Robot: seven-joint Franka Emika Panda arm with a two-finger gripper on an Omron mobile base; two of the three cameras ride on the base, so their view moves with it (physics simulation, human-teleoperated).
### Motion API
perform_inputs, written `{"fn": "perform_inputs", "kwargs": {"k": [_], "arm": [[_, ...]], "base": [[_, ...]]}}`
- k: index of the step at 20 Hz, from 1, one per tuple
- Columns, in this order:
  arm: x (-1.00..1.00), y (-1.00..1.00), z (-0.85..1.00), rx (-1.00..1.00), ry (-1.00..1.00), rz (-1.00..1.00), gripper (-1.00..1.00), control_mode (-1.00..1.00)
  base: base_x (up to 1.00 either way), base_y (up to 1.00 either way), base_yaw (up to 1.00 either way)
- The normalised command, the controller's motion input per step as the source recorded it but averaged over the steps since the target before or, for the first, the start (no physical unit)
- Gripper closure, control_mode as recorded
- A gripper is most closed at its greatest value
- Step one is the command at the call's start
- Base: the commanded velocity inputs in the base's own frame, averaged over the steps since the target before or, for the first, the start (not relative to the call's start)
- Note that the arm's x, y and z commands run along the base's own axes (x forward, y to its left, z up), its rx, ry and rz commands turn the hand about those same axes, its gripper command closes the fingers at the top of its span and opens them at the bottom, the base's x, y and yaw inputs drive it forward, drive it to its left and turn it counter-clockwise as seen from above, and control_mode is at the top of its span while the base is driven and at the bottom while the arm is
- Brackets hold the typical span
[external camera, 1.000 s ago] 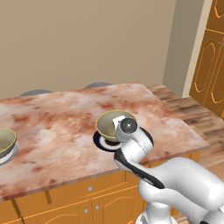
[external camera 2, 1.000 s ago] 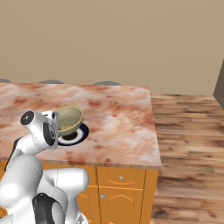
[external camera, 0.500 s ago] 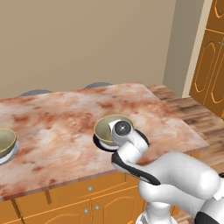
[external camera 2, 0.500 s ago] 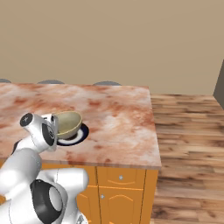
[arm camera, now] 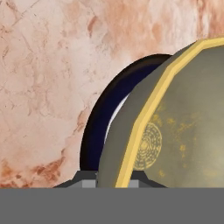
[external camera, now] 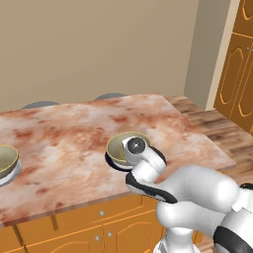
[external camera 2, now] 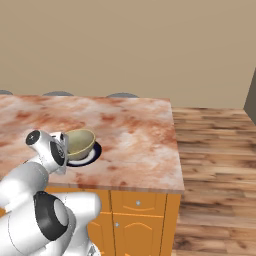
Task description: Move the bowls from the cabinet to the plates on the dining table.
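On the far left of the left base view, a first bowl (external camera: 6, 159) sits on the pale plate (external camera: 11, 174) at the left edge of the dining table (external camera: 69, 133) — the island with the reddish-brown and white marbled surface on an orange cupboard base.

Toward the middle of the surface, near its front edge, lies the dark plate (external camera: 112, 162). The second bowl (external camera: 122, 147) is over this plate, tilted, with its opening turned toward the left of that view. In the right base view the same bowl (external camera 2: 80, 141) leans over the dark plate (external camera 2: 93, 154), its paler rim on the side of the arm; whether its underside touches the plate cannot be told.

The gripper (arm camera: 114, 180) — jaws closed on the bowl wall — has hold of the second bowl by its rim. In the hand view the two dark fingertips (arm camera: 85, 177) stand one on each side of the yellowish rim, with the bowl wall (arm camera: 183, 122) between them and the dark plate (arm camera: 100, 113) showing behind it against the marbled surface (arm camera: 39, 78).

At the right edge of the left base view stand orange arched-panel cupboard doors (external camera: 236, 74), well apart from the table, above a wood-plank floor (external camera: 217, 128). Two grey rounded shapes (external camera: 111, 96) show behind the far edge of the surface.
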Motion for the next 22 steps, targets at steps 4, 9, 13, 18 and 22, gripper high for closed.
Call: {"fn": "perform_inputs", "kwargs": {"k": [4, 9, 13, 18, 22], "arm": [[0.17, -0.14, -0.16, 0.00, 0.00, 0.00, 1.00, -1.00], [0.10, -0.03, -0.23, 0.00, 0.00, 0.00, 1.00, -1.00], [0.10, 0.00, -0.24, 0.00, 0.00, 0.00, 1.00, -1.00], [0.06, 0.00, -0.12, 0.00, 0.00, 0.00, 1.00, -1.00], [-0.11, 0.00, 0.11, 0.00, -0.03, 0.00, 1.00, -1.00]], "base": [[0.00, 0.00, 0.00], [0.00, 0.00, 0.00], [0.00, 0.00, 0.00], [0.00, 0.00, 0.00], [0.00, 0.00, 0.00]]}}
